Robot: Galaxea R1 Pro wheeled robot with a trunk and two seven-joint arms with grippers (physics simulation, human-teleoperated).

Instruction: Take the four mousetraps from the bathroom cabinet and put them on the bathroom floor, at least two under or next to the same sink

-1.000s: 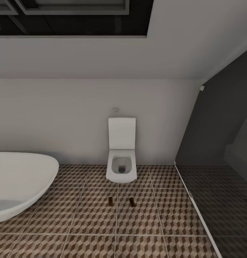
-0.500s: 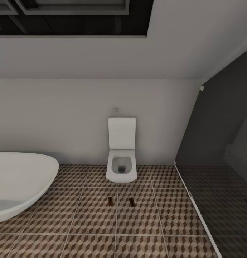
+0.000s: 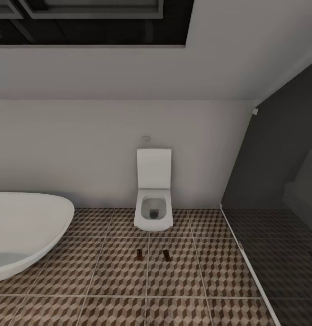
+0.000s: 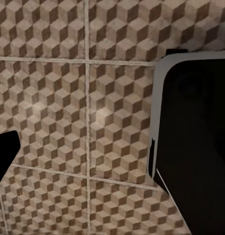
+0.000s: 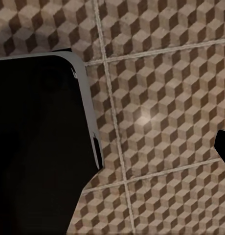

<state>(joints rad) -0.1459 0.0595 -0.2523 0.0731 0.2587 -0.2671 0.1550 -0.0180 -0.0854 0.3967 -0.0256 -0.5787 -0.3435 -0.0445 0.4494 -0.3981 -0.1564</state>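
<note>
Mousetraps: two small brown wooden boards [image 3: 139, 255] [image 3: 167, 255] flat on cube-patterned tile floor [image 3: 115, 276], 6 o'clock of white square toilet [image 3: 153, 206] | no sink nearby, so sink condition likely unmet | jaw state: cannot tell

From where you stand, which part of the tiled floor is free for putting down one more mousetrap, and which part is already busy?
Free tiles lie between the bathtub and the two mousetraps, and between those traps and the dark shower floor's pale edge. The nearest row of the bathroom floor is bare too. It is busier just in front of the toilet, where both traps lie.
</note>
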